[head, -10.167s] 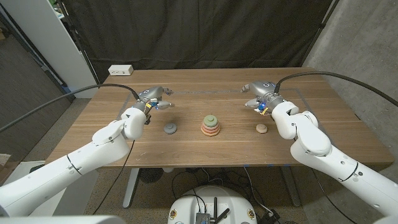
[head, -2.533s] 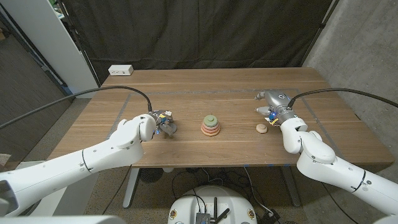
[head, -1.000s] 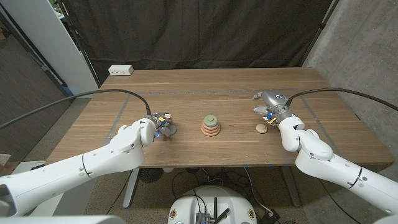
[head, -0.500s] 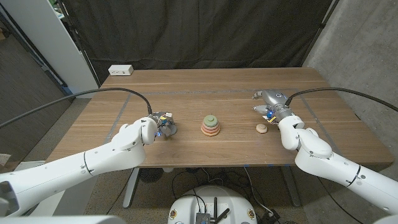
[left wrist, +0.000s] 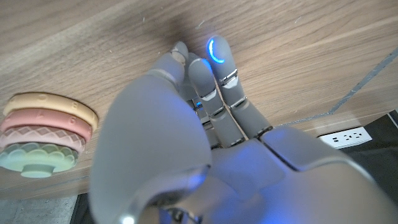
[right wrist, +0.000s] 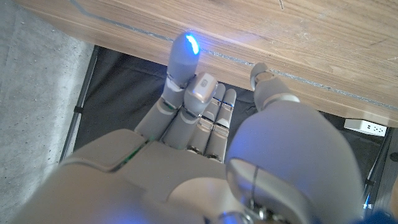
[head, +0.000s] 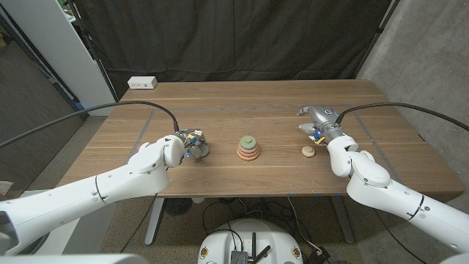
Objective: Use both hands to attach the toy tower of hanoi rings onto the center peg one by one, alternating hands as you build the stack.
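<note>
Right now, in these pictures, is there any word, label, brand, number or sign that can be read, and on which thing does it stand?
None can be read.
The stacked rings bear only embossed patterns; a mark on a pink one is too blurred to read.
The white power strip at the table's far edge shows sockets but no legible print.
Both robot hands, left robot hand and right robot hand, show no lettering.

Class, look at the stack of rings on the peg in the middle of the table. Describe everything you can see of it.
The ring stack stands upright on the wooden table, midway between the two hands. From the bottom up it holds a yellow ring, two pink ones and a pale green scalloped one, narrowing upward, with a small green peg tip on top. The rings look matte, possibly silicone. Nothing touches it but the table; the left hand works apart beside it.
</note>
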You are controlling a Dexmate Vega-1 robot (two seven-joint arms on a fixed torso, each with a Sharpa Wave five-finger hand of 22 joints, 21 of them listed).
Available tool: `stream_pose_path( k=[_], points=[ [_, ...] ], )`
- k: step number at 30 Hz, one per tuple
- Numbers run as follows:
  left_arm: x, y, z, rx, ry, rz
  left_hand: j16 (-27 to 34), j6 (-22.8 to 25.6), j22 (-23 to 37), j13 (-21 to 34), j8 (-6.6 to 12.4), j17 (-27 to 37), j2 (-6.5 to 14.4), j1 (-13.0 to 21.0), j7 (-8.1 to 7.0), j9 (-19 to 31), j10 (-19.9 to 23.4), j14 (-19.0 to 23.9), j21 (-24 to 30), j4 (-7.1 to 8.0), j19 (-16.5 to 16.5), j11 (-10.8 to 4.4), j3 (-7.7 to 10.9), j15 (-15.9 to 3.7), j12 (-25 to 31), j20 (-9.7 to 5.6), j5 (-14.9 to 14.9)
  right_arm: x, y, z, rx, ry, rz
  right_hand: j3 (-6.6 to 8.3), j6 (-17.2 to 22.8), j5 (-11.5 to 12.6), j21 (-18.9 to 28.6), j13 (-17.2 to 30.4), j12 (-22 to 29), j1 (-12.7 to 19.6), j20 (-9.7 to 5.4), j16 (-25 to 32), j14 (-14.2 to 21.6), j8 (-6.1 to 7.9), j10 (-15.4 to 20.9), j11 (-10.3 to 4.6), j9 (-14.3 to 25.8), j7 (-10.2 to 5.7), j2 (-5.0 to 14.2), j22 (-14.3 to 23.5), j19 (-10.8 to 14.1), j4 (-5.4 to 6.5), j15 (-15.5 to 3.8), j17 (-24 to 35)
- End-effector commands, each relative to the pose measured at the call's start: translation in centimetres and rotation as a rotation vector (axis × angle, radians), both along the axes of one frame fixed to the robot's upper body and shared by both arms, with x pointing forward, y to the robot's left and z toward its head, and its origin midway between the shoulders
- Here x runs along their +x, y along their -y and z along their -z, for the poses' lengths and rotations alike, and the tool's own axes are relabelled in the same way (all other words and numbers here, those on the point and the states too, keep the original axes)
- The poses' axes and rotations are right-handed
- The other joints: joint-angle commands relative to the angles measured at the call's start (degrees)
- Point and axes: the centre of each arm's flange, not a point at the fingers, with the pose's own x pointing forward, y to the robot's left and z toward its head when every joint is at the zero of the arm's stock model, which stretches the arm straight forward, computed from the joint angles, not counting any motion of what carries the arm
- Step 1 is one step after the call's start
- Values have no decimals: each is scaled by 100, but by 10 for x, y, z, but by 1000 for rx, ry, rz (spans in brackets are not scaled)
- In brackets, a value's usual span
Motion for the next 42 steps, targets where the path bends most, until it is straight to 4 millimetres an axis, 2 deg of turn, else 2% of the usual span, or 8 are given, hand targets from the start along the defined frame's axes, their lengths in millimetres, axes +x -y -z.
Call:
stream_pose_path(
  k=[1,20,42],
  points=[
    [-5,-2,-10,-16,31,46,21,29,6,33,21,7,13,55,7,24,40,-30,36,31,-46,-5,-4,-247,45,-477,18,-8,0,1,-5,0,6,52,46,16,10,18,-2,-43,1,24,-23,-29,31,-20,27,11,-9,2,59,-19,8,16],
    [-23,-7,-34,3,95,96,57,29,3,138,9,21,50,86,-20,52,46,-81,72,49,-111,-23,-53,-246,40,-473,7,-18,0,3,-5,3,10,74,60,10,15,32,6,-44,2,59,-23,-30,49,-28,28,-6,-20,11,68,-41,8,23],
    [-23,-9,-66,-13,150,220,86,35,-2,211,1,20,69,89,-46,66,46,-115,99,59,-152,-42,-100,-245,25,-471,-1,-18,-3,3,3,0,14,109,98,0,13,45,8,-50,1,95,-26,-23,74,-7,30,-10,-17,8,80,-53,8,23]
  ],
)
